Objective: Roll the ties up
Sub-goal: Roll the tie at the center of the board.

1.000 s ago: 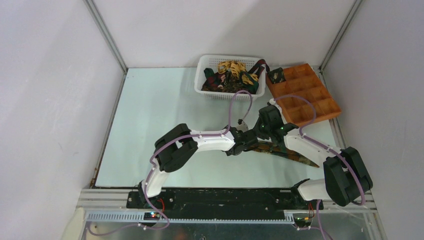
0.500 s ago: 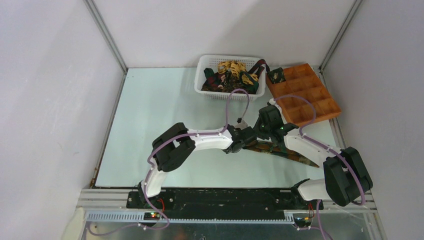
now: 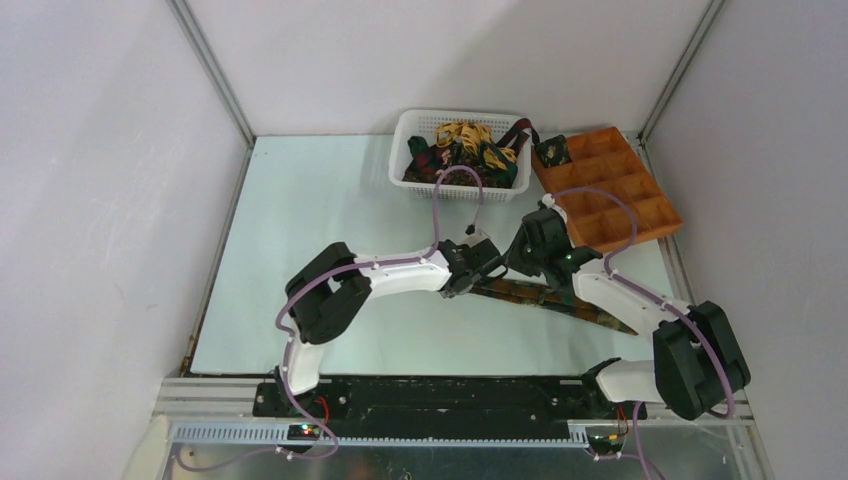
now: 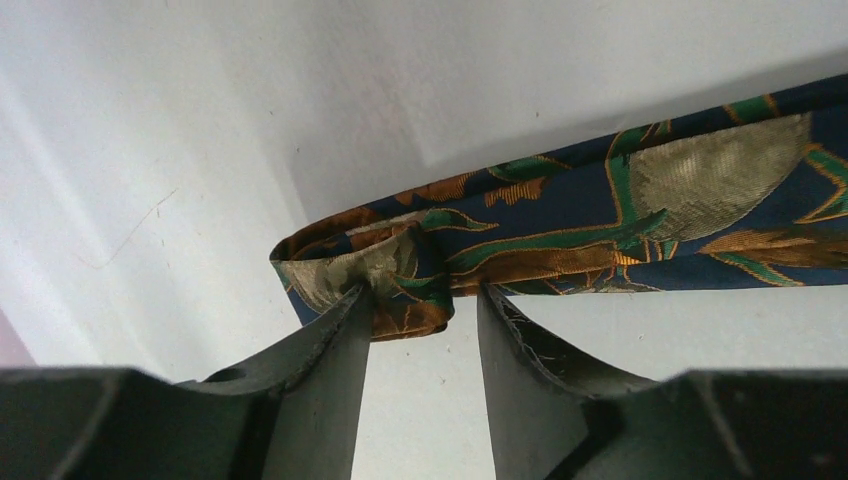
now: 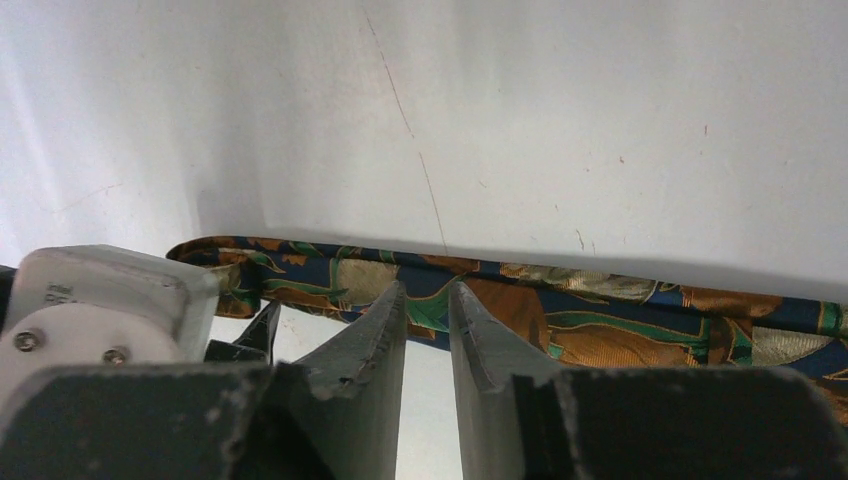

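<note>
We saw the left gripper (image 4: 418, 300) with jaws half open around the folded end of the tie (image 4: 640, 215). The right gripper (image 5: 428, 292) had jaws nearly closed over it, grip unclear.

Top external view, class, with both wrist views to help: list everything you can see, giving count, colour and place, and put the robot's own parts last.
table: one, pale, beneath everything
basket: one, white, far edge
heaped ties: several, count unclear, yellow, green and dark, in the basket
tray: one, orange-brown, right of the basket
rolled tie: one, dark, in the tray's far-left compartment
tie: one, blue, green and orange, flat on the table, narrow end folded over
left pincer: one, dark, open at the folded end
right pincer: one, dark, narrowly open over the tie
</note>
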`<state>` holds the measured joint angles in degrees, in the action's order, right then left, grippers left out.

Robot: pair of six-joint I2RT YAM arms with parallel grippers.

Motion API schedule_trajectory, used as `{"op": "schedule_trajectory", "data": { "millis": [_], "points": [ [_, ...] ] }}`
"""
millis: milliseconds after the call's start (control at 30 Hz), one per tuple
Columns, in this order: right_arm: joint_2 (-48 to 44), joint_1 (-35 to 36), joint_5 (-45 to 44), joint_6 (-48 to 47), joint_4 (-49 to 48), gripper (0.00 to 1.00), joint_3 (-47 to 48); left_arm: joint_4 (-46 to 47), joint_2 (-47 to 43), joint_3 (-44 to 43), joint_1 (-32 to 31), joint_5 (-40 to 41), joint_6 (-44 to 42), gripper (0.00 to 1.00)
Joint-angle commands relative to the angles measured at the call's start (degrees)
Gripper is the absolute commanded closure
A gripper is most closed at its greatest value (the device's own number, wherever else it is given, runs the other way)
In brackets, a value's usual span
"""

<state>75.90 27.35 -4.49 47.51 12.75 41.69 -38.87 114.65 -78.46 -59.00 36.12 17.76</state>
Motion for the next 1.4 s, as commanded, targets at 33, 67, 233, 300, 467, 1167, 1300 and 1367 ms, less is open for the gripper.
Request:
{"op": "schedule_trajectory", "data": {
  "millis": [33, 67, 233, 300, 467, 1167, 1300, 1367],
  "points": [
    [-3.6, -1.2, 0.3, -2.1, -3.6, 0.70, 0.0, 2.1, -5.2, -1.5, 0.7, -1.5, 0.8, 0.50],
    [-3.8, -1.3, 0.5, -2.3, -3.7, 0.68, 0.0, 2.0, -5.6, -1.8, 0.7, -1.5, 0.8, 0.50],
    [-5.7, -2.6, 1.1, -4.3, -4.4, 0.60, 0.0, 2.0, -7.2, -1.8, 1.0, -1.6, 0.7, 0.49],
    [-6.2, -3.2, 1.7, -5.4, -4.9, 0.49, 0.0, 2.0, -8.1, -1.7, 1.1, -1.6, 0.7, 0.49],
    [-5.9, -5.6, 6.5, -12.6, -7.9, 0.31, 0.9, 3.2, -14.0, 0.3, 2.0, -1.2, 1.9, 0.50],
    [30.2, 12.8, 30.0, -72.2, 17.2, 0.01, 43.7, 20.2, -61.1, 37.1, 26.9, -8.7, 16.5, 0.38],
    [35.7, 14.0, 34.2, -78.5, 25.2, 0.01, 50.3, 19.5, -62.8, 38.0, 27.7, -8.5, 16.4, 0.38],
    [37.4, 14.9, 33.1, -80.9, 25.4, 0.01, 51.4, 19.3, -63.4, 38.4, 28.1, -8.4, 16.4, 0.37]
  ]
}}
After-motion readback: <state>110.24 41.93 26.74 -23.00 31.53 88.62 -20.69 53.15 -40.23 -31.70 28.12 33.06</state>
